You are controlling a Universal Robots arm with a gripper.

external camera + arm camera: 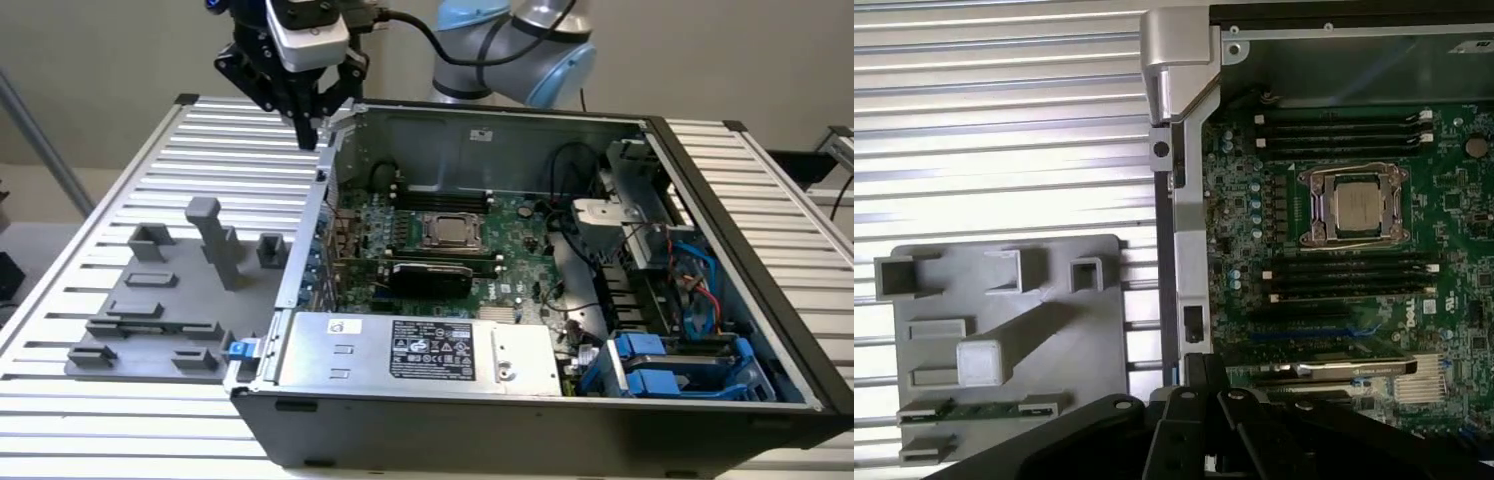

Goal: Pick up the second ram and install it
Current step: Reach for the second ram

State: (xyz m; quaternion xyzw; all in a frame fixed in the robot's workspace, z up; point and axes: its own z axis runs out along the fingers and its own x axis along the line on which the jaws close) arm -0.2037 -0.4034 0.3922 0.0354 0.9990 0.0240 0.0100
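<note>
The second ram is a thin green strip lying flat between two low holders at one edge of the grey fixture plate. My gripper hangs high over the back corner of the open computer case, on the exterior view's left, well away from the strip. Its black fingers come together to a point with nothing between them. In the wrist view the gripper sits over the case's side wall. On the motherboard, dark memory slots run on both sides of the processor.
The fixture plate carries several grey blocks, one a tall post. The case holds a power supply, blue drive brackets and loose cables. Everything stands on a ribbed metal table.
</note>
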